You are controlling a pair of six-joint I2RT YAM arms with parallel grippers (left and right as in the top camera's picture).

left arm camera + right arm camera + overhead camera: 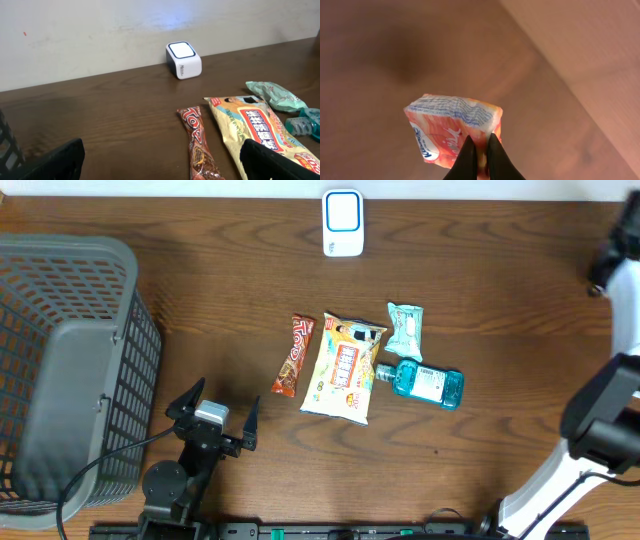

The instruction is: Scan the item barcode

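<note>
1. Brown wooden table (200, 280), overhead view. We list a white-and-blue scanner (342, 222) at the far edge and a grey basket (70, 360) at the left. In the middle, close together, lie a red bar (294, 356), a yellow snack bag (345, 367), a mint packet (405, 330) and a blue bottle (425, 385). The left gripper (215, 418) sits beside the basket, jaws spread wide and empty. The right arm (600, 410) stands at the right edge; we cannot see its load here.
2. Left wrist view. We note wide, empty fingers framing the bar and the bag, with the scanner beyond them, window upward.
3. Right wrist view. The right gripper (479, 142) is pinched narrow on an orange packet (452, 125), held clear of the table.
4. Step, as we judge it: the item is being carried off to the far right. The next move calls for letting go of the packet there. We cannot tell which face bears the barcode.
</note>
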